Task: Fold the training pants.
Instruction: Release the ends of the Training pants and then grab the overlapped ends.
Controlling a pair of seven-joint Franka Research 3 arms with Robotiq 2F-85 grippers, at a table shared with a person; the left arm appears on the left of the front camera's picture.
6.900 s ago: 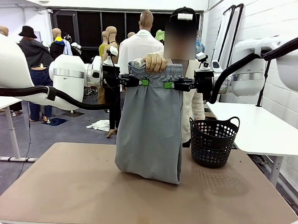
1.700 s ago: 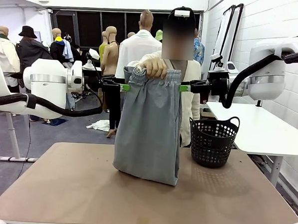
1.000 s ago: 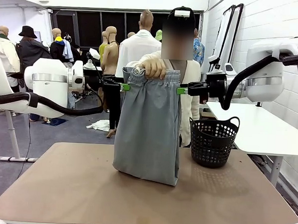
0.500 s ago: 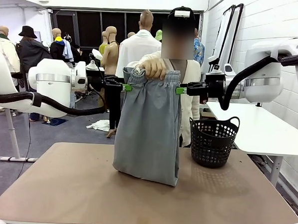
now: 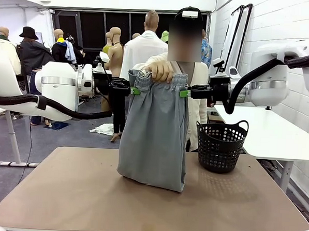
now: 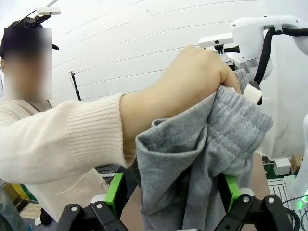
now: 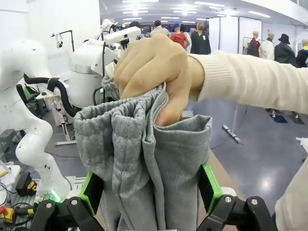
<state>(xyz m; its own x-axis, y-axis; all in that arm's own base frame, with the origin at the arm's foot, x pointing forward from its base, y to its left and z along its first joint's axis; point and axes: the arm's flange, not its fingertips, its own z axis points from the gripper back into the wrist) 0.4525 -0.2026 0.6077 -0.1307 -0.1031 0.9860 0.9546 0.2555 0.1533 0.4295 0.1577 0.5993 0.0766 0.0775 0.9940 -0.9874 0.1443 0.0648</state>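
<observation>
The left gripper is released, its green pads spread either side of one waistband edge of the training pants. A person's hand bunches the waistband just above both claws, and the fabric hangs below them onto the table. The right gripper, also released, straddles the opposite edge. A black basket stands below it.

The training pants hang straight down, light grey, soft and plain. The gathered elastic waistband is bunched at the top in the person's hand. The lower end meets the table near its middle, slightly slanted.
</observation>
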